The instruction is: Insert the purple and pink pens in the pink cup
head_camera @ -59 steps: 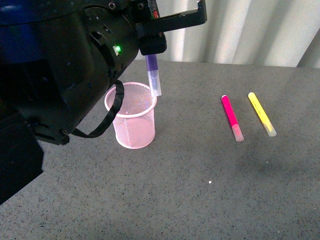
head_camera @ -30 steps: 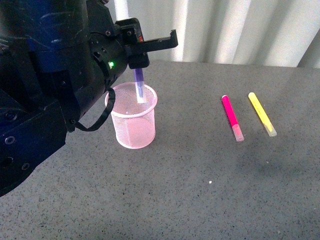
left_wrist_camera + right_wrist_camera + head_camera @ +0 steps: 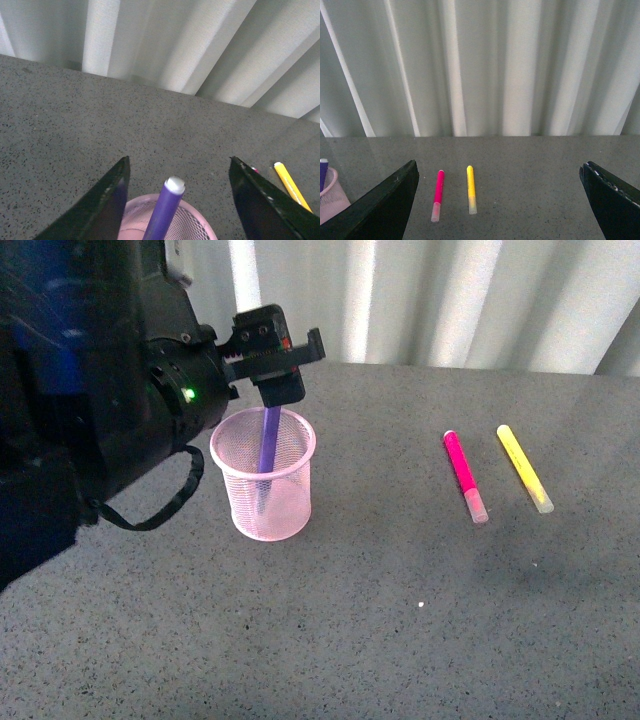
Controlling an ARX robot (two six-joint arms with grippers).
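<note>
— Any grip from the left claw [image 3: 179, 165]?
— None. Spread wide, one dark finger on each side of the purple pen [image 3: 267, 445], touching neither side of it.
— And where to find that pen?
— Down inside the pink cup [image 3: 290, 505]. Standing nearly upright, with the pale end poking above the rim toward the 12 o'clock side, directly beneath the claw. Lower part visible through the mesh wall.
— Where to look for the cup itself?
— Upright on the grey speckled surface [image 3: 400, 620], partly behind the bulk of the left arm at its 9 o'clock.
— And the pink pen [image 3: 462, 472]?
— Out at 3 o'clock from the cup, well apart from it. Lying flat on the surface, clear cap toward 6 o'clock.
— Anything next to it?
— A yellow marker [image 3: 524, 468], just beside at 3 o'clock, not touching. Lying nearly parallel, cap end likewise toward 6 o'clock.
— How about the right claw [image 3: 499, 167]?
— Opened wide too, holding nothing. Raised above the surface, facing both loose markers and a pale pleated curtain [image 3: 520, 65] at 12 o'clock.
</note>
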